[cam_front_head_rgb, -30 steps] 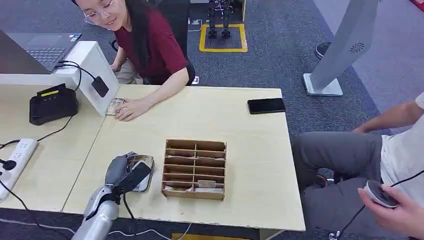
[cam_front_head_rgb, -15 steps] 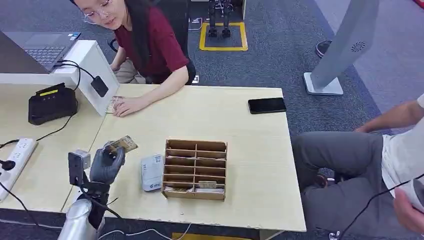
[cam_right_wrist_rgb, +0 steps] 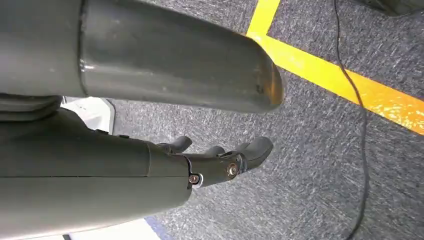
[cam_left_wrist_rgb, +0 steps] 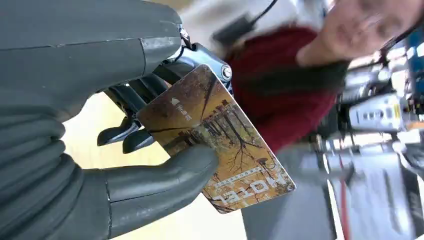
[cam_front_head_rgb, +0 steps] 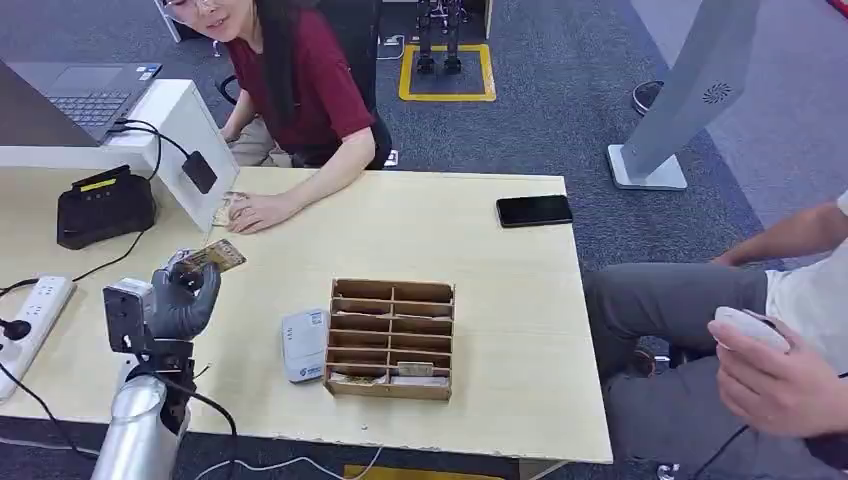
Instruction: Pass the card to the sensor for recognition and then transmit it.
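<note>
Card [cam_front_head_rgb: 213, 258], one: a hotel key card with a printed autumn-tree face, pinched between thumb and fingers of the left hand [cam_front_head_rgb: 180, 298], lifted off the table beyond and to the side of the white card reader [cam_front_head_rgb: 302, 344], one. The printed face stays exposed, probably for handing over. Wooden divider tray [cam_front_head_rgb: 390, 338], one, just beside the reader. Right hand [cam_right_wrist_rgb: 220, 162], one: hanging over carpet, fingers loosely apart, holding nothing. Smartphone [cam_front_head_rgb: 533, 211], one, well beyond the reader.
</note>
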Controlling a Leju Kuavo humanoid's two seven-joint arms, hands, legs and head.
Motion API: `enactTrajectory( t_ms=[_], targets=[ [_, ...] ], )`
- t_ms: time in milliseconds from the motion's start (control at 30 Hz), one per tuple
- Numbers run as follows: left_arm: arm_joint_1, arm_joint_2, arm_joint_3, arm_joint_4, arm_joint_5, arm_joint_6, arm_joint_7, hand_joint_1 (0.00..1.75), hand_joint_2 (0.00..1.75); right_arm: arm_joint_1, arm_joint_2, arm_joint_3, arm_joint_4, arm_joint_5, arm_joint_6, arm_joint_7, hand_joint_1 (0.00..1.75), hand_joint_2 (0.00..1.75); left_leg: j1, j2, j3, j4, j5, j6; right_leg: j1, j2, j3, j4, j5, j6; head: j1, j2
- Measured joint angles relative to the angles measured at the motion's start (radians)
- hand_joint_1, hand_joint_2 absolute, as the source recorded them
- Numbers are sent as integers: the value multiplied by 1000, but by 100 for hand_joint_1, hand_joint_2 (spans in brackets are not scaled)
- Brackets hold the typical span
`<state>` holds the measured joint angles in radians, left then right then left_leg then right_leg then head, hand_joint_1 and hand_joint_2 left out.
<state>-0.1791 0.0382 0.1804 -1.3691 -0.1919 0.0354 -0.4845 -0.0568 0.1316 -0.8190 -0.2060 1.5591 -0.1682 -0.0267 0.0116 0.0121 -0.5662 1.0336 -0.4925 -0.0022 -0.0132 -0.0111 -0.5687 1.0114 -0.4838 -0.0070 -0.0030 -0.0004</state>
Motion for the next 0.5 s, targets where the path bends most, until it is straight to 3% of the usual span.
enactTrajectory(
  t_ms=[167,233,333,500],
  targets=[
    [-128,-1,-58,69,-471,334,35,175,175,-3,0,29,0,0,11,-10,0,0,0,-2,-1,1,1,0,0,-1,0,0,1,1,0,0],
    [-186,13,-89,124,-616,426,48,175,175,-7,0,45,0,0,17,-13,0,0,0,-1,-1,1,1,0,0,0,0,0,2,1,0,0],
    [-254,24,-119,199,-709,491,64,175,175,-7,0,66,0,0,24,-15,0,0,0,0,-1,1,1,0,0,1,0,0,2,1,0,0],
    [-316,39,-143,280,-769,521,84,175,175,-7,0,92,0,0,31,-8,0,0,0,0,-1,1,1,0,0,1,-1,0,2,1,0,0]
  ],
)
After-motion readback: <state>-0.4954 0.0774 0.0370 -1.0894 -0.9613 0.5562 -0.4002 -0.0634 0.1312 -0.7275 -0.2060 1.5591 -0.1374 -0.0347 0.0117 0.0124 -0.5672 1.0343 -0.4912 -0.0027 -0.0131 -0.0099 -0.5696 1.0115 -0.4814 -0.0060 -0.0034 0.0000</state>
